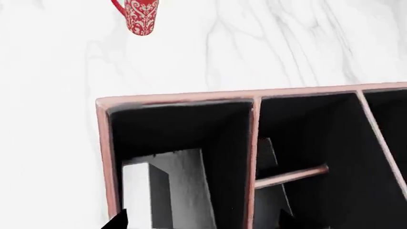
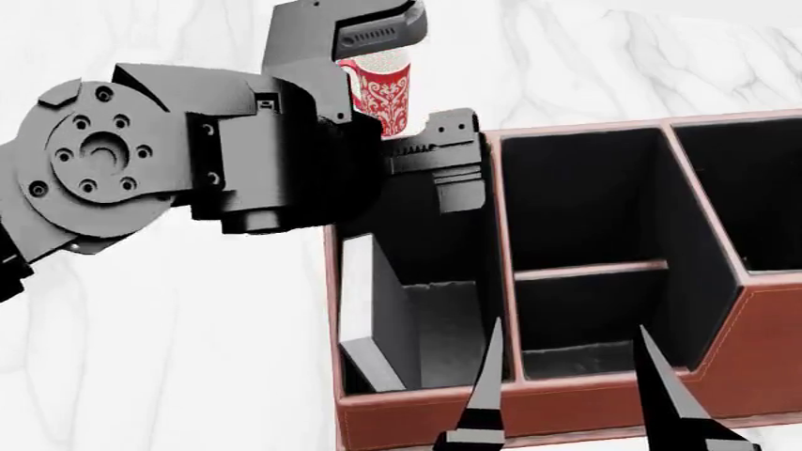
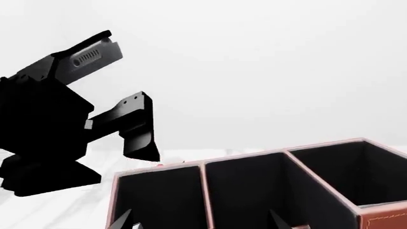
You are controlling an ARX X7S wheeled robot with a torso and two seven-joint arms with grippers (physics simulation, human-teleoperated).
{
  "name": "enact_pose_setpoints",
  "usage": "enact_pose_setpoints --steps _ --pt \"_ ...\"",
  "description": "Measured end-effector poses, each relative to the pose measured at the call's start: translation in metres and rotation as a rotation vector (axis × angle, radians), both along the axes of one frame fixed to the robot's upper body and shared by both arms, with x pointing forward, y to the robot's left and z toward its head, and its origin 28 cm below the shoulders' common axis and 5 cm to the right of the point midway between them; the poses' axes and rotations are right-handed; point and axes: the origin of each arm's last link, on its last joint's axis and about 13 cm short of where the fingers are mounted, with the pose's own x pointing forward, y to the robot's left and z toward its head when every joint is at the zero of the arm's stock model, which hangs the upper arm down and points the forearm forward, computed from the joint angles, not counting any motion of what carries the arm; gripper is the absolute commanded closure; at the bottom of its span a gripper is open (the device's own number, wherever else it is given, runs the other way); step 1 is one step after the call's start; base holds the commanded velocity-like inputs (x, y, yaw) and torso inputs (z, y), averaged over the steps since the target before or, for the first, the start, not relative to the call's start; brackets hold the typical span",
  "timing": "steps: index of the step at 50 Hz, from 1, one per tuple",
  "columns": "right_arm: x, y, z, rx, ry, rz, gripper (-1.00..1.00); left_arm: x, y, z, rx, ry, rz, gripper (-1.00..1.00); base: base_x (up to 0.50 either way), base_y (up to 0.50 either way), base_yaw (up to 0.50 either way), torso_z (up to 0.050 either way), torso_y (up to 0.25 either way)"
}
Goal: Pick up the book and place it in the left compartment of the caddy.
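Left wrist view: one caddy (image 1: 254, 98) is recorded on the white marble counter (image 1: 57, 95), with one red patterned mug (image 1: 141, 16) well beyond its far rim. One book (image 1: 162, 191) is seen inside the left compartment (image 1: 184, 124), standing on edge against the left wall, white page edges (image 1: 137, 195) facing outward. The left tool itself is barely in frame here; only dark tips show at the picture's edge.

Head view: the left tool (image 2: 441, 174) is held above the far end of the left compartment (image 2: 433, 319), with nothing between its fingers; they are judged parted and empty, though the spread is only partly visible. This position is consistent with a release made from above. The book (image 2: 374, 315) is noted leaning against the caddy's left wall (image 2: 331, 282), its near lower corner on the grey floor. Placement appears accomplished. The right tool (image 2: 570, 395) is seen at the near rim of the caddy (image 2: 752, 348), two pointed fingers set wide apart, holding nothing. Three further slots are counted to the right of the long one, two of them split by a cross wall (image 2: 589, 270). One mug (image 2: 382, 94) is partly hidden behind the left arm.

Right wrist view: the left tool (image 3: 137, 126) is observed clear above the caddy (image 3: 381, 219), not touching it. Only a small white bit of the book is visible here.
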Motion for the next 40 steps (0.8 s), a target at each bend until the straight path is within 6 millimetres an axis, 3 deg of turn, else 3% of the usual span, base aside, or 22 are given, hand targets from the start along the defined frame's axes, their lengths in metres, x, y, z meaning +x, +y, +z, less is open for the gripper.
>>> enact_pose_setpoints --steps 16,28,40 --pt "0.000 0.003 -0.001 -0.003 0.002 0.010 -1.00 -0.043 0.013 -0.013 0.024 -0.360 -0.086 -1.00 0.00 0.00 0.00 0.000 0.000" --pt "0.000 0.004 -0.001 -0.006 0.005 0.015 -1.00 -0.064 0.042 -0.046 0.090 -0.621 -0.011 -1.00 0.00 0.00 0.00 0.000 0.000" --pt "-0.001 0.005 -0.001 -0.012 0.004 0.020 -1.00 -0.082 0.074 -0.084 0.118 -0.732 0.120 -1.00 0.00 0.00 0.00 0.000 0.000"
